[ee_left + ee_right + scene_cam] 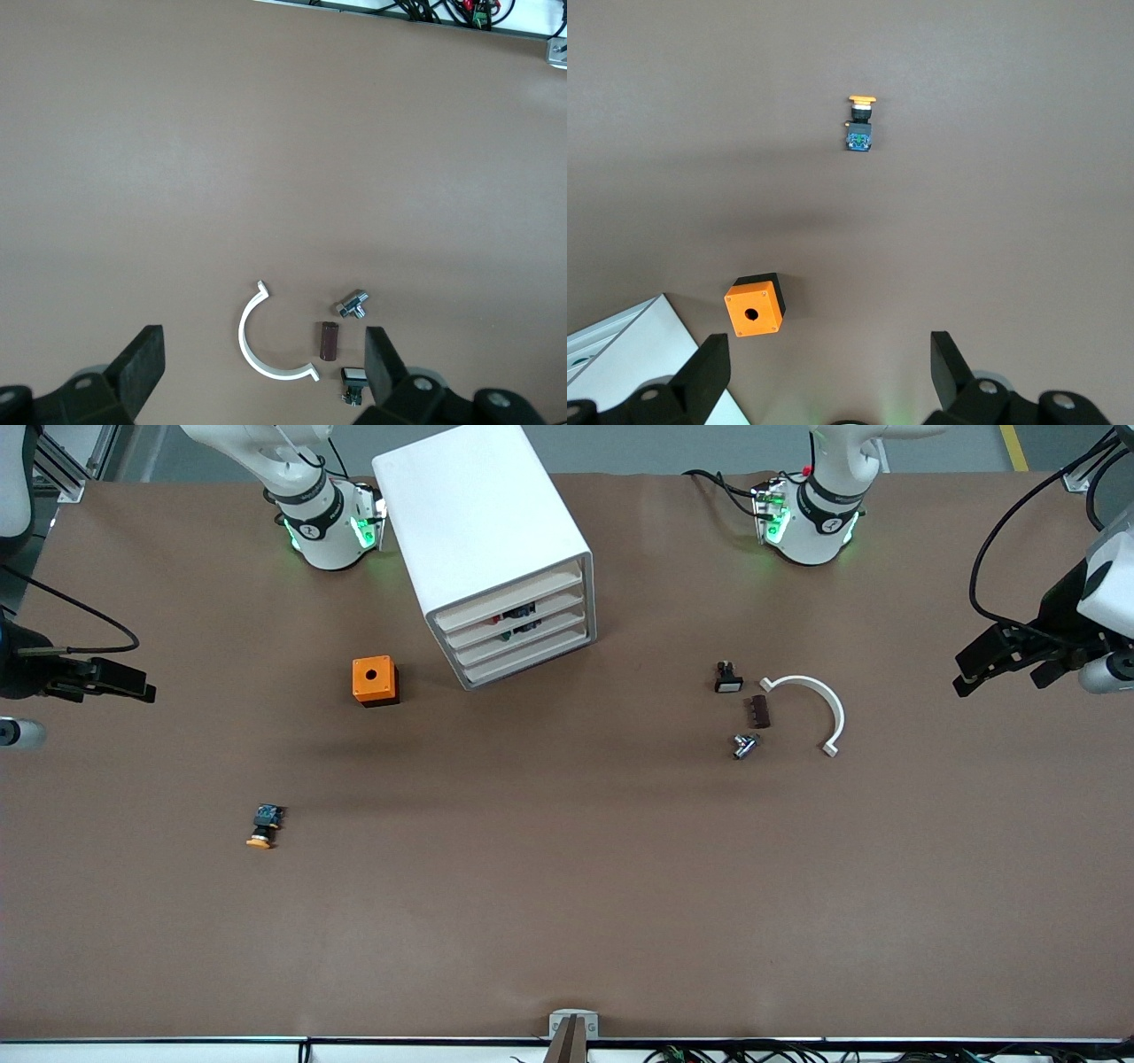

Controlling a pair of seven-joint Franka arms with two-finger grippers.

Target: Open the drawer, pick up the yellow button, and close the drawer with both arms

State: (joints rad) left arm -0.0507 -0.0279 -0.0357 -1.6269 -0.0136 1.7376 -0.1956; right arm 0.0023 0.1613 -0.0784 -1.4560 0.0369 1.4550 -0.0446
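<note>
Button [262, 828] lies out on the bare table [567, 886], nearer the camera than the orange cube [375, 681], all four cabinet [496, 549] drawers [523, 657] flush shut, so task looks complete; left gripper [997, 657] and right gripper [111, 680] wait at table ends, jaws apart, empty.

Drawer [509, 607] shut in white cabinet [483, 531]. Button [263, 826], orange cap, lies on table [567, 886], nearer cam.

The cabinet [493, 549] drawers are shut, so the small parts inside show only as dark and coloured specks. The right wrist view cuts off all but one corner of the cabinet [629, 354].
</note>
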